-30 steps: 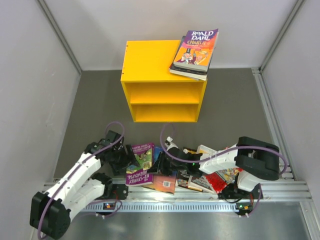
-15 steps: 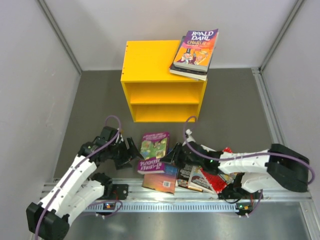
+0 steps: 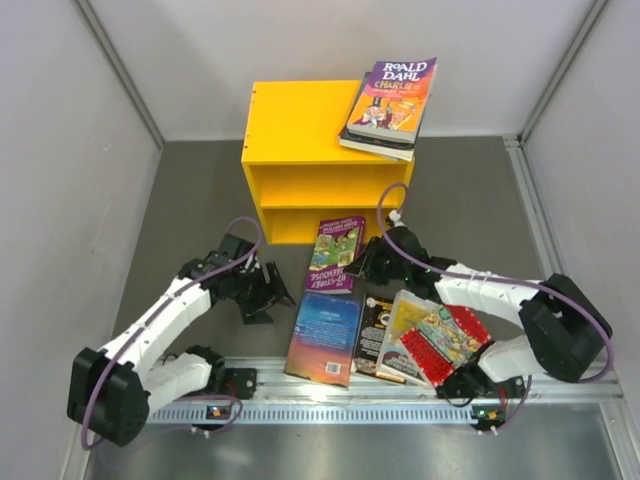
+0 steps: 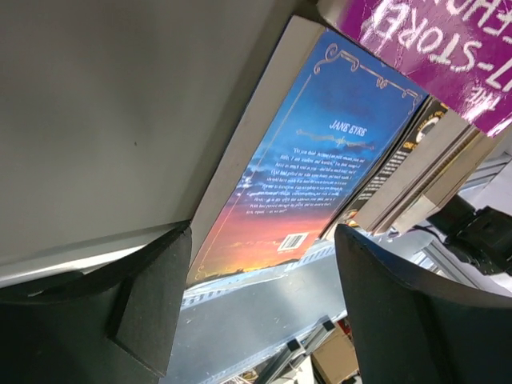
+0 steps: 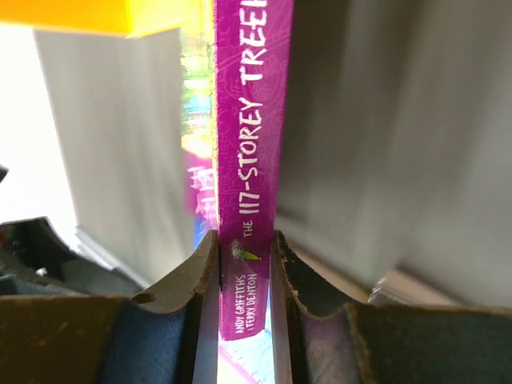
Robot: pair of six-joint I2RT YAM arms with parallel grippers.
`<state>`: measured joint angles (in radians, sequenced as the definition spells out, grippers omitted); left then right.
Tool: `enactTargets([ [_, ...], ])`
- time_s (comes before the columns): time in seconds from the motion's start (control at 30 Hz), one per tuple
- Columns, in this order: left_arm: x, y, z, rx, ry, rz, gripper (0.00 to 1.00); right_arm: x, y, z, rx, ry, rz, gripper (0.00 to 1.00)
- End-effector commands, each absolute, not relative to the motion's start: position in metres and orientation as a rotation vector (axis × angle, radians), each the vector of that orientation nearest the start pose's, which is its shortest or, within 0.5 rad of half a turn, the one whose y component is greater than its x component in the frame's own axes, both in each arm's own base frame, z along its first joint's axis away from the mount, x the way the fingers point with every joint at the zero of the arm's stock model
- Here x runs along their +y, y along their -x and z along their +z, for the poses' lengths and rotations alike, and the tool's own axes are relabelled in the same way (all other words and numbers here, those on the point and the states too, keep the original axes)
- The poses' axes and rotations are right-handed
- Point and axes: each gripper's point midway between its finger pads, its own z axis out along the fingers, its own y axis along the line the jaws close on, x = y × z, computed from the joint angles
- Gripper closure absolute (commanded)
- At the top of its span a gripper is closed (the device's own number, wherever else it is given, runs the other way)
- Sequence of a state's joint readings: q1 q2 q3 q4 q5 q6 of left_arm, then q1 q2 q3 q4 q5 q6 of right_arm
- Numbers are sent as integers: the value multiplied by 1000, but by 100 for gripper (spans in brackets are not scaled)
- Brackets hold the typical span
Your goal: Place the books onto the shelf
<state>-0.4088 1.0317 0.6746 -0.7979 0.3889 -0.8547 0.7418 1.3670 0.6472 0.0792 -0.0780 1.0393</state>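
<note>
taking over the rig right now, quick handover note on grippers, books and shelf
Right gripper: shut on the purple book by its spine, held in front of the shelf.
Left gripper: open, empty, beside the blue book.
Done: no book is in a compartment; the Roald Dahl book lies on the shelf's top.
Left: shelve the purple book, then the pile on the table.

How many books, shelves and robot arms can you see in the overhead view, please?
Books: at least 7 visible: Roald Dahl book, dark book under it, purple book, blue book, black book, yellow book, red book
Shelf: 1
Robot arms: 2, left arm and right arm
Total: at least 10
</note>
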Motion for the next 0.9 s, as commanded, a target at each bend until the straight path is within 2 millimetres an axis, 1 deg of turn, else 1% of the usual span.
enactTargets([
  [0.0,-175,-167,103,2820,436,-835,23,289,-268,105,2348,-255,978,100],
  [0.07,-174,-168,95,2850,429,-786,23,285,-274,97,2360,-290,936,100],
  [0.1,-174,-168,89,2874,429,-767,24,284,-278,98,2357,-305,917,98],
  [0.13,-174,-168,86,2884,424,-762,24,284,-279,95,2365,-309,904,91],
  [0.17,-176,-167,84,2896,418,-759,25,285,-280,90,2380,-310,889,81],
  [0.2,-176,-166,79,2916,425,-745,25,284,-283,90,2383,-314,869,55],
  [0.23,-177,-167,78,2917,420,-746,25,284,-284,86,2393,-318,854,44],
  [0.3,-179,-168,76,2927,416,-745,25,283,-287,87,2400,-326,826,22],
  [0.33,-180,-170,76,2926,411,-744,25,277,-286,83,2416,-327,783,20],
  [0.4,-182,-173,74,2932,409,-740,25,274,-288,86,2417,-319,747,16],
  [0.43,-183,-174,74,2934,409,-743,26,268,-284,83,2444,-300,706,16],
  [0.47,-185,-176,74,2931,399,-753,26,265,-282,88,2440,-294,698,16],
  [0.5,-186,-176,71,2943,403,-751,26,258,-278,87,2463,-287,651,16],
  [0.53,-187,-177,70,2944,400,-753,26,257,-273,98,2446,-272,658,16],
  [0.57,-188,-177,70,2946,399,-757,27,254,-268,102,2446,-260,647,16],
  [0.6,-189,-178,68,2946,402,-757,27,247,-259,100,2463,-256,612,16],
  [0.63,-190,-178,68,2947,402,-760,27,250,-248,110,2451,-230,635,17],
  [0.67,-190,-178,67,2947,399,-760,27,251,-241,113,2449,-220,642,21],
  [0.7,-189,-180,66,2940,399,-751,27,255,-224,114,2457,-208,677,23],
  [0.73,-189,-180,65,2941,402,-750,27,252,-222,108,2470,-236,670,28],
  [0.77,-186,-181,62,2940,406,-723,27,258,-204,102,2485,-204,695,37],
  [0.8,-184,-181,59,2943,411,-697,27,265,-199,104,2478,-231,745,41],
  [0.83,-181,-182,56,2945,410,-673,27,274,-186,101,2490,-198,773,46],
  [0.87,-178,-183,50,2957,416,-626,28,276,-180,93,2505,-190,776,56],
])
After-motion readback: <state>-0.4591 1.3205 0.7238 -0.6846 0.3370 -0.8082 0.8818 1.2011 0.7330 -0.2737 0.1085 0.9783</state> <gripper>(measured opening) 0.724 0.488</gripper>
